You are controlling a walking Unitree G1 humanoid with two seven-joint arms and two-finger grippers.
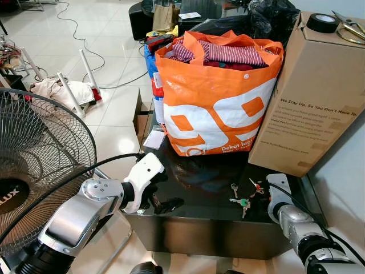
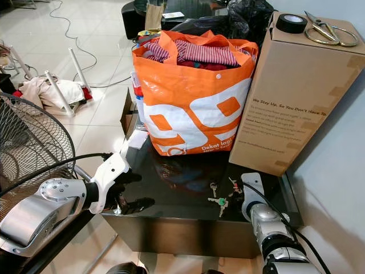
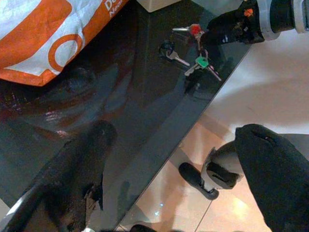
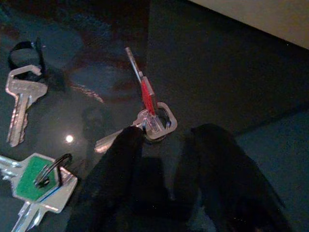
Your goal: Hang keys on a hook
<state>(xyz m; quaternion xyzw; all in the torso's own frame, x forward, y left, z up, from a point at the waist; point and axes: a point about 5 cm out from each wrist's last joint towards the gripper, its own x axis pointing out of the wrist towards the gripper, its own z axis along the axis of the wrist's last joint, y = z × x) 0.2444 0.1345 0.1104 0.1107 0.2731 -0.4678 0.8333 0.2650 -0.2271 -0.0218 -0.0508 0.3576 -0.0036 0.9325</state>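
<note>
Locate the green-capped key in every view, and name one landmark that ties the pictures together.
Left eye view: the green-capped key lies on the black table near its front edge, just left of the right gripper.
Right eye view: same spot, lower centre.
Left wrist view: upper middle.
Right wrist view: lower left corner.
Shared landmark: the red-capped key, close beside it.
</note>
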